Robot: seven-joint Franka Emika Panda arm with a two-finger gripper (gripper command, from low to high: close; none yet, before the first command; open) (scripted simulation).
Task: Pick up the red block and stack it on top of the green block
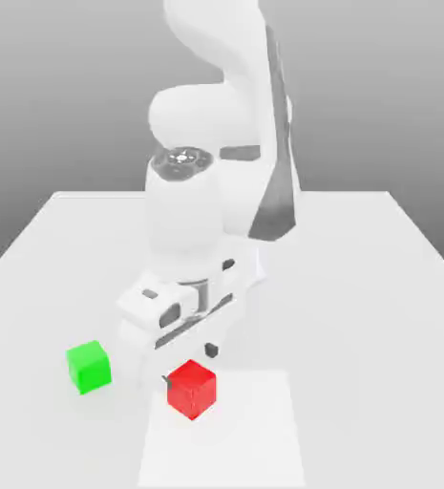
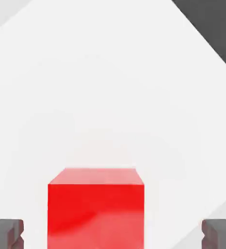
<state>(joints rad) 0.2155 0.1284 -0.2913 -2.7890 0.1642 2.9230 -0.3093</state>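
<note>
In the exterior view, you have the red block (image 1: 192, 388) resting on the white table (image 1: 378, 287), near the table's front edge, with open surface around it toward the exterior view's right. The green block (image 1: 89, 367) sits near the red block, toward the exterior view's left and apart from it, with bare table between them. Both are small plain-faced cubes; the red one looks glossy. The white arm (image 1: 206, 210) stands just behind the red block, and its gripper (image 1: 187, 368) is low over that block. In the hand view, your red block (image 2: 96, 208) lies between the two dark fingertips (image 2: 5, 232), which stand wide apart with clear gaps on both sides of the block, touching nothing. Smooth white table (image 2: 110, 87) lies beyond the block.
</note>
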